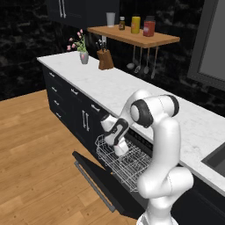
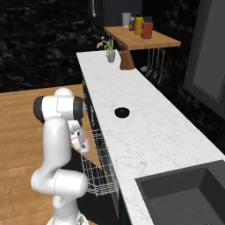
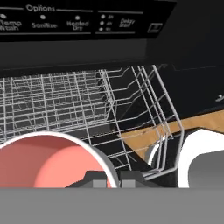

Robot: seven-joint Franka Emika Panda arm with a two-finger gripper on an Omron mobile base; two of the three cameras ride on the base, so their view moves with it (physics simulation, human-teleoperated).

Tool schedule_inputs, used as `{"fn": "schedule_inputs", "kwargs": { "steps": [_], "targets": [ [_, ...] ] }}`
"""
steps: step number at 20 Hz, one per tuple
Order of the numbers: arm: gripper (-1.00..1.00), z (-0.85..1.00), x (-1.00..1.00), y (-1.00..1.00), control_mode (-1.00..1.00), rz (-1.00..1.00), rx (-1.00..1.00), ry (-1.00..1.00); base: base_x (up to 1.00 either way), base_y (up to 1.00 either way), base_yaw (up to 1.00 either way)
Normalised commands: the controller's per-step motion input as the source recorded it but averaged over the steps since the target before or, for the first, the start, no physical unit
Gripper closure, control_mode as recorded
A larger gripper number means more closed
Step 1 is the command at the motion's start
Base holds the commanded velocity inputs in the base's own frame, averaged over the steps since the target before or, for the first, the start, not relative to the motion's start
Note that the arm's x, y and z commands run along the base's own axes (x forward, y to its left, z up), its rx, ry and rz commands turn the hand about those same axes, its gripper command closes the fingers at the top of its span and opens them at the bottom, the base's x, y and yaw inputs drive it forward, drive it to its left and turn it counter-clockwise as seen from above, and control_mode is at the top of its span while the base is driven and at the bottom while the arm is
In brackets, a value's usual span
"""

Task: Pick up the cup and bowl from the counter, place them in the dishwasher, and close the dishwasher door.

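Note:
The cup [image 3: 48, 164], red on top with a light rim, is low over the white wire rack [image 3: 65, 105] of the open dishwasher [image 3: 65, 22]. My gripper [image 3: 113, 178] is shut on the cup's rim, one finger on each side of the wall. From the base, the gripper [image 1: 119, 149] hangs over the pulled-out rack [image 1: 132, 165]. The dishwasher door [image 1: 103, 173] lies flat, swung down, with its silver bar handle [image 1: 93, 184] toward the floor. The black bowl [image 2: 122, 112] sits alone on the white marble counter [image 2: 145, 127], to the right of the arm.
A wooden shelf [image 1: 136, 37] with jars and a clear glass hangs over the counter's far end. Below it stand a knife block [image 1: 104, 59] and a flower vase [image 1: 83, 56], with hanging utensils [image 1: 143, 61]. A dark sink [image 2: 184, 197] lies at the near right. Wood floor [image 1: 35, 154] spreads left.

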Motion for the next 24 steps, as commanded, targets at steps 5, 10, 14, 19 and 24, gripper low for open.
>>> {"fn": "schedule_inputs", "kwargs": {
  "steps": [5,10,14,19,24],
  "targets": [
    [1.00,-0.39,0.11,-0.17,-1.00,0.00,0.00,0.00,0.00,0.00,0.00],
    [1.00,-0.31,0.26,-0.08,-1.00,0.00,0.00,0.00,0.00,0.00,0.00],
    [1.00,-0.37,0.35,0.00,-1.00,0.00,0.00,0.00,0.00,0.00,0.00],
    [1.00,-0.40,0.36,0.00,-1.00,0.00,0.00,0.00,0.00,0.00,0.00],
    [1.00,-0.44,0.32,0.00,-1.00,0.00,0.00,0.00,0.00,0.00,0.00]
  ]
}}
